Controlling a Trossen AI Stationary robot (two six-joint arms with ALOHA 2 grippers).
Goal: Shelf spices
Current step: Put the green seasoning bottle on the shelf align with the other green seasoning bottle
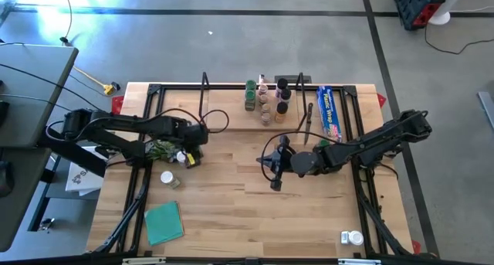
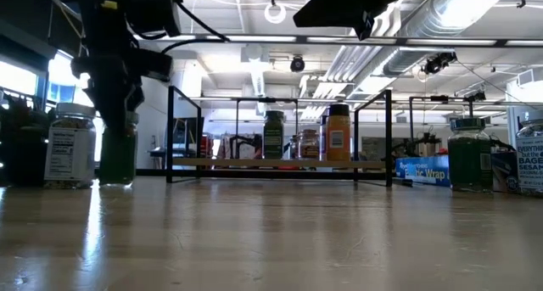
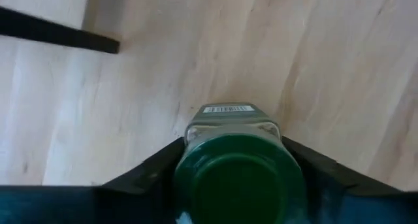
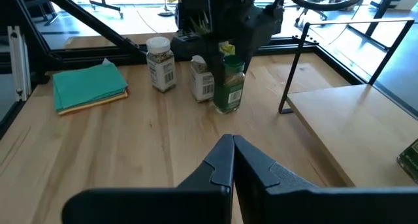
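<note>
Left gripper (image 3: 238, 178) is down over a green-lidded spice jar (image 3: 238, 172), fingers (image 3: 147, 175) hugging it on both sides, jar upright on the wooden table (image 3: 130, 106). In the left wrist view the dark pads sit right against the glass, lid betw. them, barcode label just past the lid. Looks like a pinch on the jar body, though I can't tell how firm.

Just beside those fingers, a white-labelled jar (image 4: 203, 79) stands, and next out a white-lidded jar (image 4: 160, 64), both upright on the table. In the low view the held jar (image 2: 117, 151) shows green contents under the dark gripper, w/ a white-lidded jar (image 2: 69, 147) touching-close beside it. A flat teal square (image 1: 164, 222) lies nearer the table's front edge, well apart from the fingers.

Right gripper (image 4: 232, 162) hangs over mid-table, fingers pressed together, nothing betw. them; green jar is straight ahead of its tips, the shelf board off to one side.

Farther out, the shelf (image 1: 231, 114): light board, thin black end frames, along the far edge. A cluster of spice jars (image 1: 266, 99) already stands on it. Blue wrap box (image 1: 330, 113) lies beyond the shelf's end. One more white-lidded jar (image 1: 353, 237) sits at the front corner, well away from both grippers.
</note>
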